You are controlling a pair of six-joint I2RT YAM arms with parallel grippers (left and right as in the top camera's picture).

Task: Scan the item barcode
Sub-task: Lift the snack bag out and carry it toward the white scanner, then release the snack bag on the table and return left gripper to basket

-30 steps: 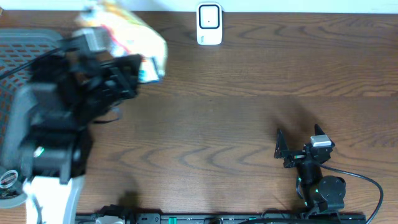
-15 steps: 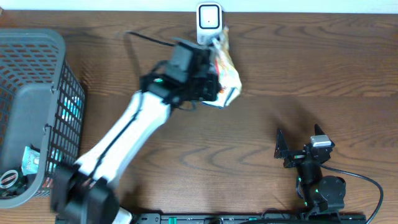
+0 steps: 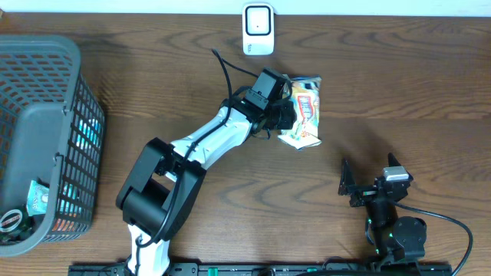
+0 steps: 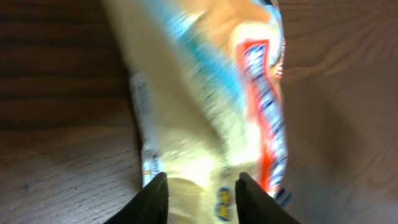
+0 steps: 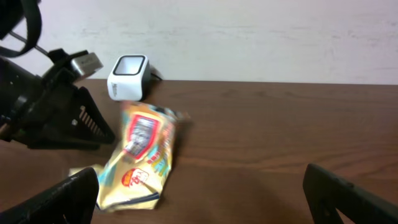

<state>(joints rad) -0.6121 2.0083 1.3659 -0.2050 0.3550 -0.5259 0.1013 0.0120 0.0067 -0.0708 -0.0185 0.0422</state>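
The item, a yellow snack bag (image 3: 304, 113) with red and blue print, is dropping onto the wooden table just below and to the right of the white barcode scanner (image 3: 258, 31). My left gripper (image 3: 285, 115) sits at the bag's left edge. In the left wrist view its fingers (image 4: 202, 199) stand a little apart, and the bag (image 4: 211, 93) stretches away from between them. My right gripper (image 3: 370, 175) rests wide open at the front right, holding nothing. From there the bag (image 5: 143, 158) is still tilted up in front of the scanner (image 5: 127, 76). I cannot see a barcode.
A grey mesh basket (image 3: 46, 46) stands at the left edge with several packaged goods (image 3: 34, 195) inside. The left arm (image 3: 207, 138) stretches diagonally across the middle of the table. A black cable (image 3: 226, 69) loops above it.
My left arm carried the bag from over the basket past the scanner and let it go to the right. Its jaws, shut on the bag before, have parted.
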